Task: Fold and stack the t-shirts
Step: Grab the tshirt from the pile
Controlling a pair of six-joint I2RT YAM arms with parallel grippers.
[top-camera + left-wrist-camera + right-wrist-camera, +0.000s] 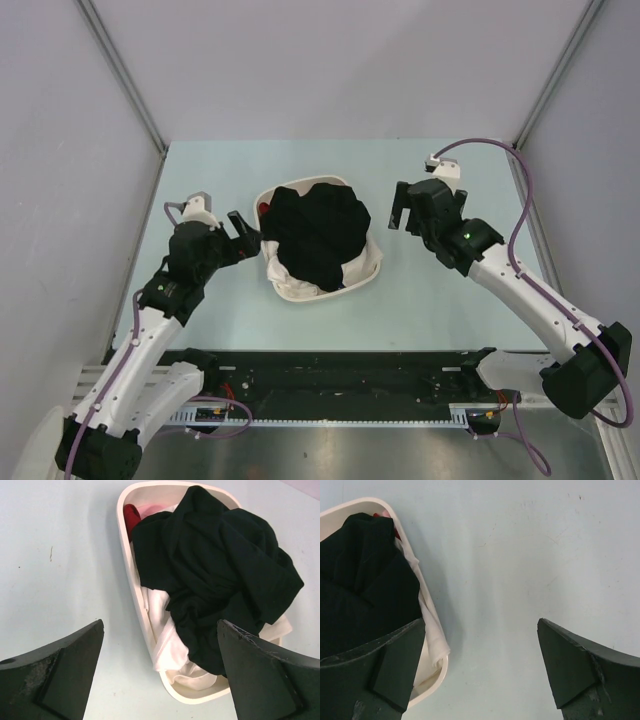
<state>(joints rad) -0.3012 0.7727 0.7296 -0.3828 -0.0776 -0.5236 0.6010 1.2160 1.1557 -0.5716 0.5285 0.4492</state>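
The t-shirts are all heaped in the basket [300,292] at the middle of the tabletop [430,310], none laid out or folded yet. The black t-shirt [320,235] sits on top as a crumpled mound with no clear long axis of its own. The left wrist view shows a white t-shirt [165,645] under it, spilling along the rim, and a bit of red t-shirt [131,517] tucked at the far end. In the top view the basket seems to run roughly from 10 o'clock to 4 o'clock. The two arms flank it: the left hand [242,224] at its 9 o'clock side, the right hand [400,214] at about 2 o'clock. Both hands are spread wide and hold nothing. Their fingers hover over bare tabletop, not over cloth. The left hand looks the nearer of the two, its tips just beside the rim, so the black heap lies straight toward 3 o'clock from it. The right hand stands a little further off, with the pile toward 8 o'clock. Even so, the first pick falls to the right arm, reaching over the rim to pinch the top of the black mound — the left could then catch an opposite edge once the cloth is lifted clear.
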